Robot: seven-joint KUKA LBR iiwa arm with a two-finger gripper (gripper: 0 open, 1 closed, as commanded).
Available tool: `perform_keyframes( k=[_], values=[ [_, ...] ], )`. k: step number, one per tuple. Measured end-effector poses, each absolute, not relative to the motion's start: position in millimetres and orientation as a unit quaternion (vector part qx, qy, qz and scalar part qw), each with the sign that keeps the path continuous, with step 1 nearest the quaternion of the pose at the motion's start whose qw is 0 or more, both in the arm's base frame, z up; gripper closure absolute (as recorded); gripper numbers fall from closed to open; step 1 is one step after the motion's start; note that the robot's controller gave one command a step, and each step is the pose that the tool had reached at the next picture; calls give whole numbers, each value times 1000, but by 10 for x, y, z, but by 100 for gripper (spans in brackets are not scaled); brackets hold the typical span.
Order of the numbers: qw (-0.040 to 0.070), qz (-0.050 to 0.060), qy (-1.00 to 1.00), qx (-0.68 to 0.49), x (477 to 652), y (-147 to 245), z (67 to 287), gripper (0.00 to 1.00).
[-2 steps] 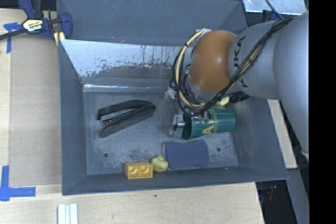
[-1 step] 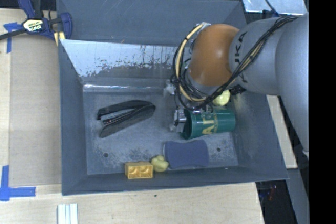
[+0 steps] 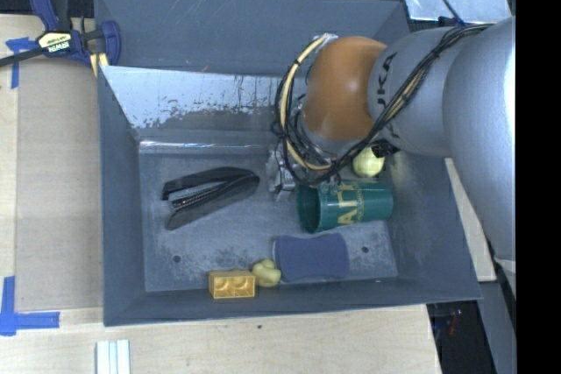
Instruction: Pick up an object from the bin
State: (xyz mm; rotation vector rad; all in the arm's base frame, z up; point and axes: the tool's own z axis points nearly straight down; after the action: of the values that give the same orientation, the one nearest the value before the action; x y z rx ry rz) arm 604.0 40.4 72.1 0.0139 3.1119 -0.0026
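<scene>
The robot's arm comes in from the right, down into the grey bin [image 3: 118, 215]. Its gripper [image 3: 282, 177] is low near the middle of the bin floor, under a round orange cover [image 3: 342, 96]. It is too hidden to tell if it is spread or pressed together. A green cup [image 3: 346, 206] lies on its side just beside it. A black stapler [image 3: 210, 188] lies to the left. A small yellow-green ball [image 3: 368, 162] sits behind the cup. Near the front lie a blue pad [image 3: 313, 258], a yellow brick [image 3: 232, 285] and a little yellow lump [image 3: 266, 274].
</scene>
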Motion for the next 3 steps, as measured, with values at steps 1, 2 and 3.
perform_keyframes(
  k=[1, 2, 3],
  values=[
    [15, -1, 1000, 4, 6042, 408, 720, 100],
    [18, -2, 1000, -20, 6174, 768, 719, 100],
    [20, -5, 997, -79, 6051, 1121, 722, 100]
  ],
)
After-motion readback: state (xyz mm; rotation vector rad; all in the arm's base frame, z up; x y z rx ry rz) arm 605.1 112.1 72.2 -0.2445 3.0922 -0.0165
